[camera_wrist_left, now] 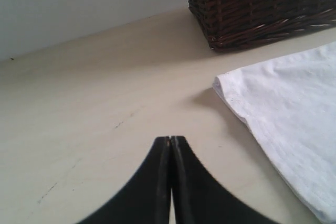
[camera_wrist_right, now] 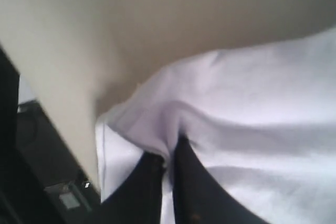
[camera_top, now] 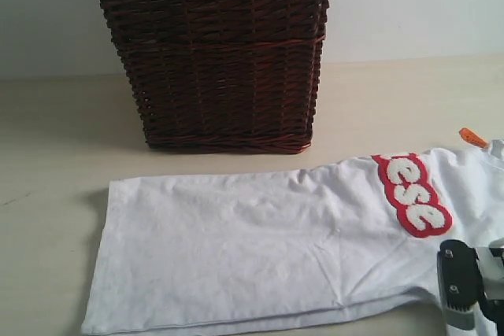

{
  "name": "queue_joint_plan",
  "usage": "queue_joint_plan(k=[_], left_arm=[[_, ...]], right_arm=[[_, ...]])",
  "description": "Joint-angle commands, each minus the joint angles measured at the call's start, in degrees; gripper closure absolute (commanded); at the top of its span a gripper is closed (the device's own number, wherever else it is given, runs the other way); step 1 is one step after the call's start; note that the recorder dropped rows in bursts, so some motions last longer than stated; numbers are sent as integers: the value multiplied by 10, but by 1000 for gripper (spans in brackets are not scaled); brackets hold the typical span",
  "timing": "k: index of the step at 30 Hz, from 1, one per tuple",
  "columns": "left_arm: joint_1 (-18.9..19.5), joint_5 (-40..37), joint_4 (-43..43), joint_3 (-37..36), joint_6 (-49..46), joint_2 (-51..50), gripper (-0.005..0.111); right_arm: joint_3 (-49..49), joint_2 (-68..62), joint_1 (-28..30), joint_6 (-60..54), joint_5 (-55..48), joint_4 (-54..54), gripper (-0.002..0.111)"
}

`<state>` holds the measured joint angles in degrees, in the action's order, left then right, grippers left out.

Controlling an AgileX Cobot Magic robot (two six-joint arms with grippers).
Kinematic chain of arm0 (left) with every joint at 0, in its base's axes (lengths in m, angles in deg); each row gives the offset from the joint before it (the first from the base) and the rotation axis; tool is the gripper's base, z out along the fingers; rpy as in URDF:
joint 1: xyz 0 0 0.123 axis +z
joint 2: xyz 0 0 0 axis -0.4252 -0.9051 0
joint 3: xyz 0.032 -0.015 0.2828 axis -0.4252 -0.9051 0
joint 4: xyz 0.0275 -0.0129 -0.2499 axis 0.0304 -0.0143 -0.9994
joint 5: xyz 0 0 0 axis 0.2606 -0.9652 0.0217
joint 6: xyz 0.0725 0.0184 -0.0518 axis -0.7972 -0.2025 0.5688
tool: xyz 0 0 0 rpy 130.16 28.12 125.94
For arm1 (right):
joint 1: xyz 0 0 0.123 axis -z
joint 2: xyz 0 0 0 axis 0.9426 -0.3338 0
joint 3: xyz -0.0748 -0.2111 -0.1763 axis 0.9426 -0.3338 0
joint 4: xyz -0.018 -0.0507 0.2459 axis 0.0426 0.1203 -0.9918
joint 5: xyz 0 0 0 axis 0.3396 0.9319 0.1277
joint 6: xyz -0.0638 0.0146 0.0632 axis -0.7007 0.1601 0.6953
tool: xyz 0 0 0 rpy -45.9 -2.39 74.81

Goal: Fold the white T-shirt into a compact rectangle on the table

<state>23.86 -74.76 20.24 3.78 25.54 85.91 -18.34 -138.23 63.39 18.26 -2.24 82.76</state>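
The white T-shirt (camera_top: 268,249) lies flat on the beige table (camera_top: 47,163), folded lengthwise, with its red-outlined lettering (camera_top: 413,194) and orange neck tag (camera_top: 472,137) at the right. My right gripper (camera_wrist_right: 169,153) is shut on a raised pinch of the shirt's white fabric (camera_wrist_right: 157,124) near the front edge of the table; its body (camera_top: 465,285) shows at the bottom right of the exterior view. My left gripper (camera_wrist_left: 170,139) is shut with nothing in it and hovers over bare table (camera_wrist_left: 94,103), apart from the shirt's left end (camera_wrist_left: 283,114).
A dark wicker basket (camera_top: 216,53) stands just behind the shirt, against the pale wall (camera_top: 47,13). The basket's corner (camera_wrist_left: 252,9) also shows in the left wrist view. Bare table lies left of the shirt. The table's near edge (camera_wrist_right: 63,119) is close beside the right gripper.
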Motion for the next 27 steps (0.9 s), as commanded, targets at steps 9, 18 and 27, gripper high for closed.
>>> queue_joint_plan(k=[9, 18, 27], left_arm=[[2, 6, 0, 0, -1, -3, 105], [2, 6, 0, 0, -1, -3, 105], [2, 6, 0, 0, -1, -3, 105]], right_arm=[[115, 47, 1, 53, -43, 83, 108], [170, 13, 1, 66, 65, 83, 108], [182, -6, 1, 97, 235, 83, 108]])
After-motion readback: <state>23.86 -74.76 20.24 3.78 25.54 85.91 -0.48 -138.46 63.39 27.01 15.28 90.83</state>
